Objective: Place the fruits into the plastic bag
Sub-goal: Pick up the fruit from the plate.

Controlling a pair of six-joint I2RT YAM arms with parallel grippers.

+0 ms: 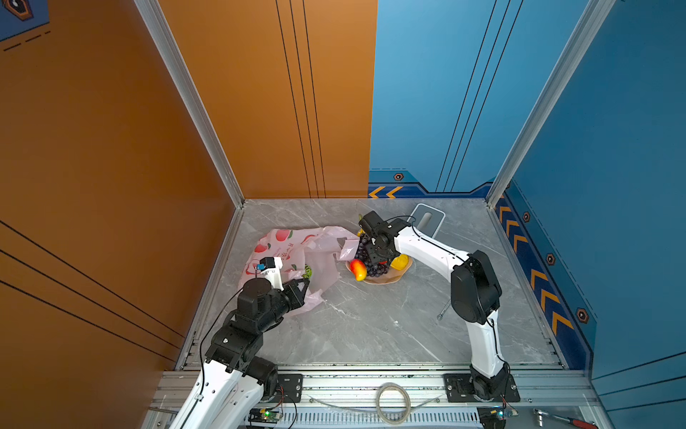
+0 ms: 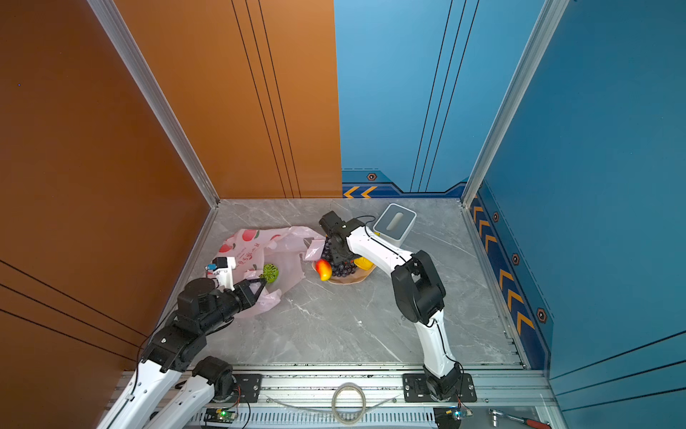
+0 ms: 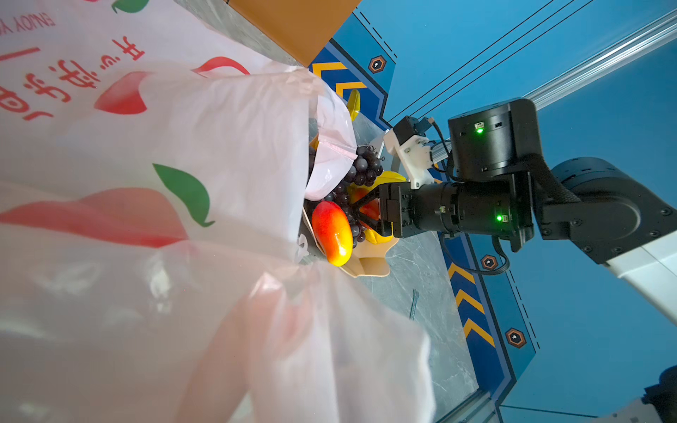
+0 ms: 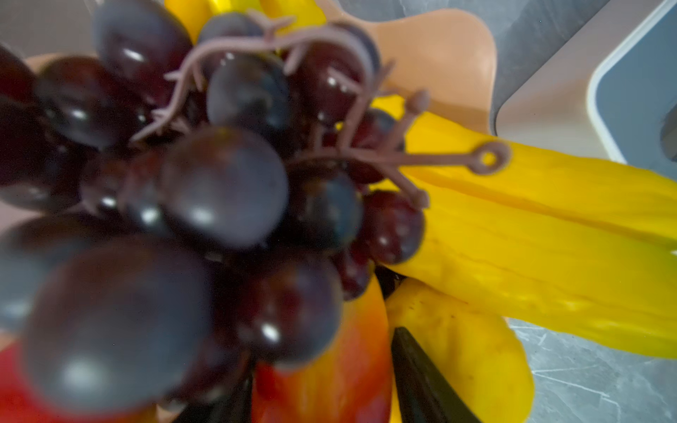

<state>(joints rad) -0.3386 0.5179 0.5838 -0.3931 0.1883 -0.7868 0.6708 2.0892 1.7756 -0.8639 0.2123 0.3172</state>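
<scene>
Logging near to far, all places taken from the plate (image 1: 386, 279), which is beige and wavy-rimmed and sits on the grey marbled tabletop (image 1: 371, 327).

- **Nearer, to its left:** the left gripper (image 2: 261, 284) has its jaws together, pinching the thin film of the plastic bag (image 2: 256, 245). The bag is crumpled, translucent pink with peach prints, and its mouth faces the plate.
- **In the bag's mouth:** a green bumpy fruit (image 2: 271, 272) lies just beside those fingertips.
- **At the plate's left rim:** a bag handle drapes against the grapes (image 1: 365, 256).
- **On the plate:** a glossy mango (image 1: 358, 269), the dark grapes and ridged yellow bananas (image 4: 549, 219).
- **Over the plate:** the right gripper (image 3: 357, 211) reaches into the pile with its jaws apart, flanking a red-orange fruit (image 4: 351, 366). I cannot tell whether they press on it, because the grapes crowd the wrist view.
- **Beyond, to its right:** a white-grey slotted box (image 2: 395, 221).
</scene>
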